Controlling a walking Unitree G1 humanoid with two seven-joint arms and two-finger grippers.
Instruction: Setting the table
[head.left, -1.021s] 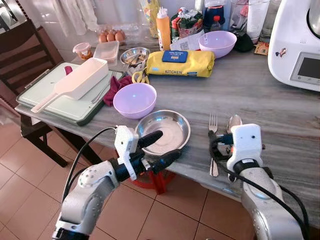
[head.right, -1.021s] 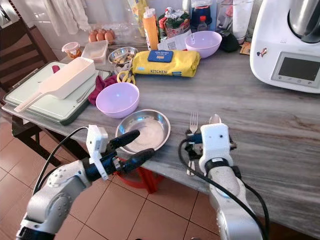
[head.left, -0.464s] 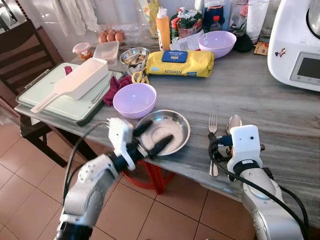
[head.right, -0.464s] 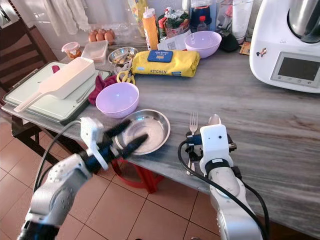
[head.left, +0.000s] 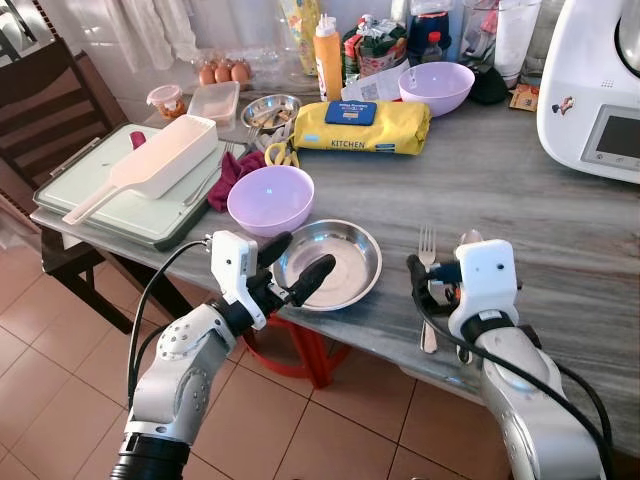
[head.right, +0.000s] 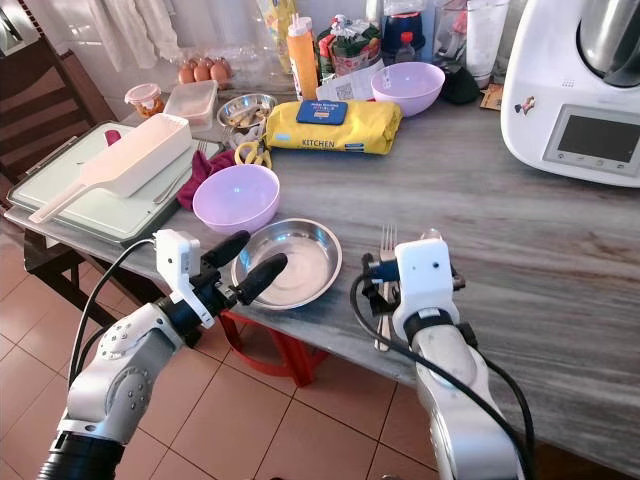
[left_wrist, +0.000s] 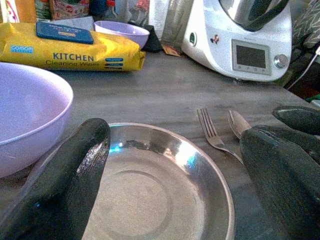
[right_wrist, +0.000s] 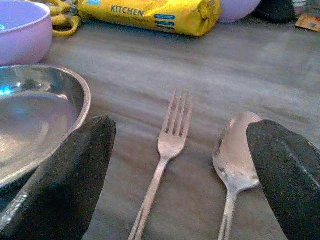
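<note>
Here the steel plate (head.left: 328, 264) sat near the front edge of the grey table (head.left: 520, 190), just in front of a lilac bowl (head.left: 268, 198), with the fork (head.left: 426, 285) and spoon (right_wrist: 235, 165) lying side by side to its right. The left gripper (head.left: 292, 266) was spread wide, fingers released, straddling the plate's near-left rim without gripping it. The right gripper (right_wrist: 175, 170) also stood parted, holding nothing, its two fingers flanking the fork and spoon.

A shiny round metal plate (head.left: 330, 262) sits flat near the table's front edge. A fork (right_wrist: 165, 150) and a spoon (right_wrist: 235, 165) lie side by side just beside it.
</note>
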